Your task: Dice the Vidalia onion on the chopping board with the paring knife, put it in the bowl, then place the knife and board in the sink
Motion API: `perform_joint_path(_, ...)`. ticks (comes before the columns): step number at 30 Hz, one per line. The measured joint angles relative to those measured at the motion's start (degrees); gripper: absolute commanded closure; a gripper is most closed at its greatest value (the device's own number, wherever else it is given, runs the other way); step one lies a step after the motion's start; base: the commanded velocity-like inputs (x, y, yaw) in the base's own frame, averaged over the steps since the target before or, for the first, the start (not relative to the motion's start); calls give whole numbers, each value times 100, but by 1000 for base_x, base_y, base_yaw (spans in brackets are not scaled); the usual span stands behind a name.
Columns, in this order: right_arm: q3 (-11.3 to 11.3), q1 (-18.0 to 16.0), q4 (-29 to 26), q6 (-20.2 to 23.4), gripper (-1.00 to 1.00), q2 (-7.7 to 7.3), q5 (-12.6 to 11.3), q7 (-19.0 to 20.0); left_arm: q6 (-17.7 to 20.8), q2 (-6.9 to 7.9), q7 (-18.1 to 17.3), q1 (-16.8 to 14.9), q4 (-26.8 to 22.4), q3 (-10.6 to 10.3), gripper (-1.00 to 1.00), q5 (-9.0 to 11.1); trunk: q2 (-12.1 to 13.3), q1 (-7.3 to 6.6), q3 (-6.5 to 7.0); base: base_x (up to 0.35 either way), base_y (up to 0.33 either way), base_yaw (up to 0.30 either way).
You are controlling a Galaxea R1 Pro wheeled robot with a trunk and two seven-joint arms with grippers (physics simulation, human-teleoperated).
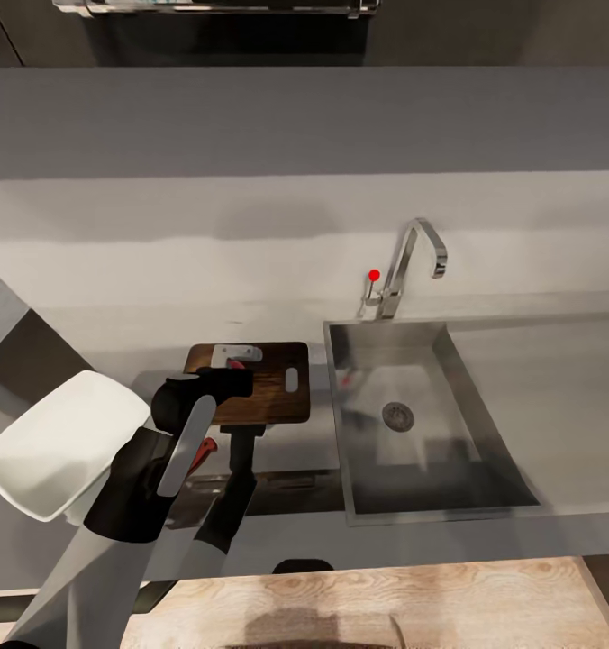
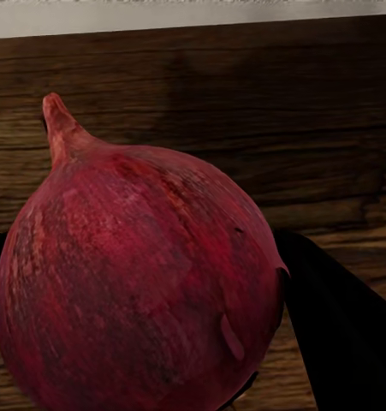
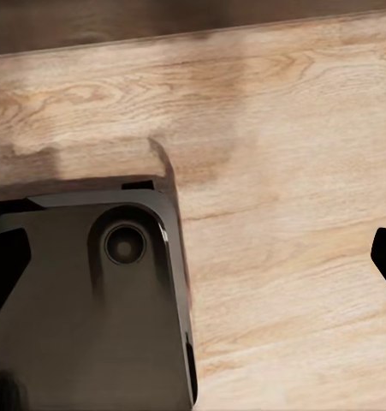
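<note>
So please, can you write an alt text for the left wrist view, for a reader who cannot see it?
A large dark red onion with a pointed tip sits between the two dark fingers of the left pincer, seen very close. Behind it lies the dark brown wooden chopping board, with a pale strip of countertop beyond the board's far edge.

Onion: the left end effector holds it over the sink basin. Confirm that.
Not right. The left end effector holds the onion over the chopping board, not the sink. The left wrist view shows dark wood grain right behind the onion, and the head view shows that arm reaching over the board.
</note>
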Motion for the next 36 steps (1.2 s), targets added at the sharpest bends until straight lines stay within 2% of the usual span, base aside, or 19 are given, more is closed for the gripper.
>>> perform_joint_path(12, 0, 0, 0, 0, -100, 2, 0, 0, -4, 0, 3, 0, 4, 6, 100, 10, 0, 0, 2, 0, 0, -7)
perform_joint_path(20, 1, 0, 0, -1, -100, 6, 0, 5, 26, 1, 9, -1, 108, 10, 100, -150, 0, 0, 62, 0, 0, -89)
perform_joint_path(23, 1, 0, -1, -1, -100, 6, 0, 2, 18, 0, 10, -2, 164, 9, 100, -132, -1, 0, 88, 0, 0, -103)
perform_joint_path(25, 0, 1, -1, -1, -100, 7, 0, 1, -26, -1, 5, 1, 167, 4, 100, 112, 1, 1, 105, 0, 0, -92)
perform_joint_path(36, 0, 0, 0, 0, -100, 8, 0, 0, -24, 7, 4, 2, 172, 5, 100, 104, 2, 1, 126, 0, 0, -14)
